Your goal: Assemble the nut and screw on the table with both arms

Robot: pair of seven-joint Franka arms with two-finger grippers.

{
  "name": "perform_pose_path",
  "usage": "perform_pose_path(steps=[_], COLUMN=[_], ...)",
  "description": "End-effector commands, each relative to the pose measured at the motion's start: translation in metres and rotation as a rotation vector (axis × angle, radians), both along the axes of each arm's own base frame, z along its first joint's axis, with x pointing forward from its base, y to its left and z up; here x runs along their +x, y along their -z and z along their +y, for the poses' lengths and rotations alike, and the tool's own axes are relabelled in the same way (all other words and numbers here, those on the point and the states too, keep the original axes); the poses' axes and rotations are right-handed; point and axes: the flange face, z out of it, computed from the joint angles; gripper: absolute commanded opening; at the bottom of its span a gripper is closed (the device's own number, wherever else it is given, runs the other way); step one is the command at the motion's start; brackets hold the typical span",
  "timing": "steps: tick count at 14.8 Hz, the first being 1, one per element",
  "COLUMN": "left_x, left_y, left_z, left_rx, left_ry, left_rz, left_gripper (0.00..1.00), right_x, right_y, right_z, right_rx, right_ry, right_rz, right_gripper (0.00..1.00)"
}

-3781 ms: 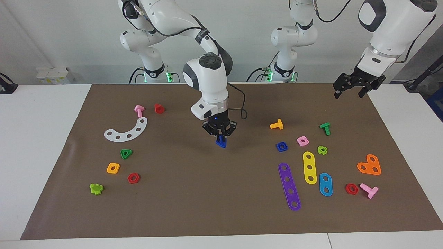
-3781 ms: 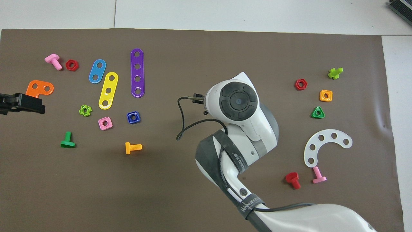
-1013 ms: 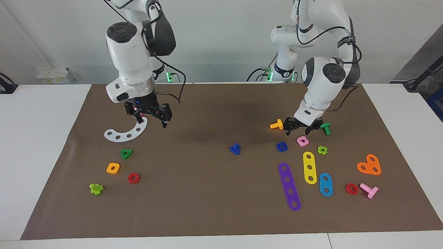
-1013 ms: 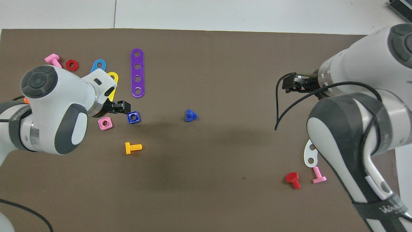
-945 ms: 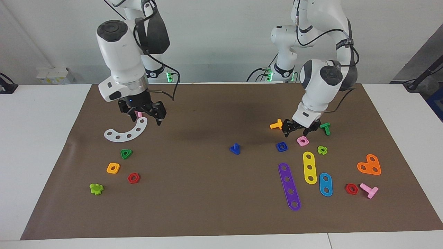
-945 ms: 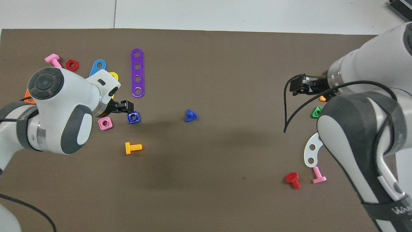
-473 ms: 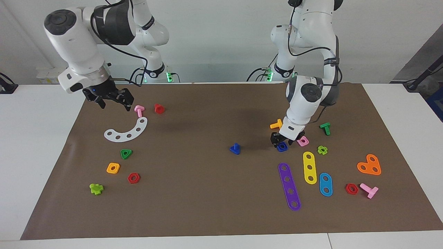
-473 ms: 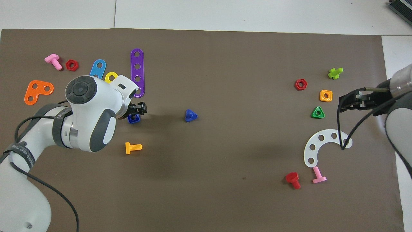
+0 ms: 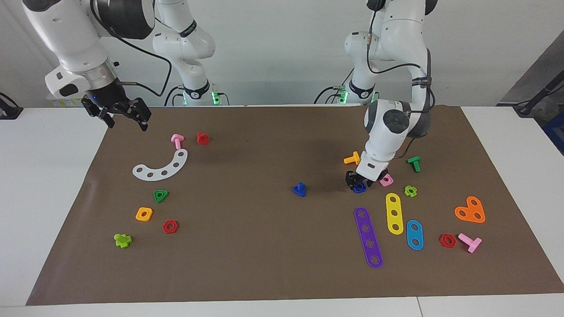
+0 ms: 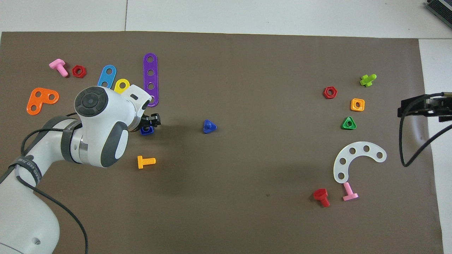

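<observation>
About as far out from the robots as the left gripper, the right gripper (image 9: 118,115) hangs in the air over the side edge of the brown sheet (image 9: 264,259) at the right arm's end of the table (image 9: 44,198), its fingers spread and empty. That arm waits.

The left gripper (image 9: 359,181) is down at the nut (image 9: 359,188), just beside the pink nut (image 9: 386,180) and farther from the robots than the orange screw (image 9: 352,158). I cannot tell whether it has clamped on the nut or only straddles it.

The screw (image 9: 299,189) stands alone on the sheet mid-table, head down and shaft up, well apart from the nut. The purple strip (image 9: 368,237) lies farther out.

I judge both parts light, stiff and slick moulded plastic. The nut is thin and should be pinched across two flat sides. It could skid or tip if the fingers land unevenly. The screw looks easy to topple.

The facing view shows how low the left gripper sits. From overhead the fingers cover part of the nut (image 10: 146,130) and the wrist covers the pink nut, but the screw's triangular head (image 10: 209,126) reads clearly.
</observation>
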Motion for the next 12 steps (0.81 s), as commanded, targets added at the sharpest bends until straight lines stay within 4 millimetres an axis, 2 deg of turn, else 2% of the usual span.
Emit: perform_pose_path(steps=[1,7,9,12], left_x=[-0.0063,-0.0083,-0.008,-0.0077], left_y=[0.009,0.0109,0.0109,0.0104], left_z=[0.0065,0.0071,0.0079,0.0078], left_rx=[-0.009,-0.006,-0.006,-0.006], left_ry=[-0.013,-0.01,-0.01,-0.003], left_rz=[-0.012,-0.006,-0.006,-0.007], left_gripper=[0.66,0.55,0.46,0.38], right_x=[0.0012,0.0003,-0.001,-0.0051], right_y=[-0.0131,-0.0096,-0.0088,-0.009], right_z=[-0.0037,0.0025,0.0026,0.0027], right_rx=[0.01,0.014,0.014,0.015], right_ry=[0.017,0.026,0.026,0.02], right_rz=[0.01,0.019,0.024,0.041], right_gripper=[1.0,1.0,1.0,1.0])
